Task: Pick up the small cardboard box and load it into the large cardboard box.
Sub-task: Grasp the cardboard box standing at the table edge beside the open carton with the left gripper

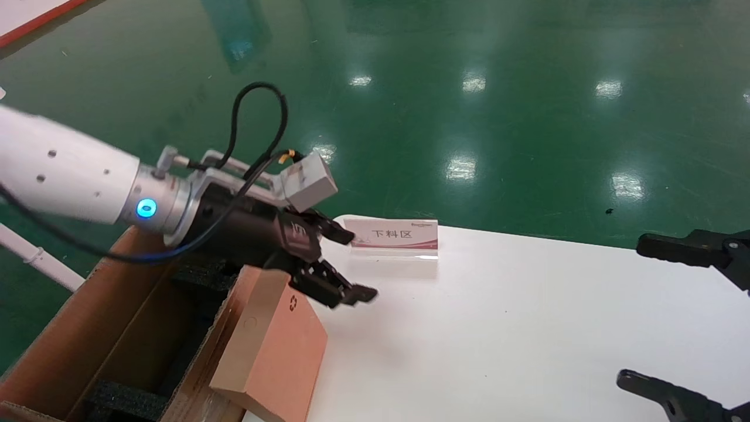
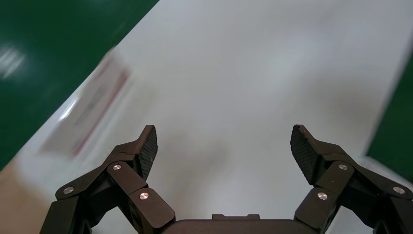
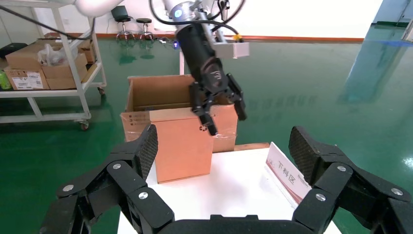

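Note:
The small cardboard box (image 1: 269,346), plain brown with a black recycling symbol near its top corner, stands on edge at the white table's left edge and leans against the large cardboard box (image 1: 105,328). It also shows in the right wrist view (image 3: 180,144), in front of the carton (image 3: 160,90). Black foam lies inside the carton. My left gripper (image 1: 354,265) is open and empty just above and beside the small box's top corner; it holds nothing in its own view (image 2: 224,146). My right gripper (image 1: 636,310) is open and empty at the table's right side.
A white and red sign card (image 1: 392,234) stands at the far edge of the white table (image 1: 527,328). Green floor lies beyond the table. A shelf cart with boxes (image 3: 48,63) stands far off behind the carton.

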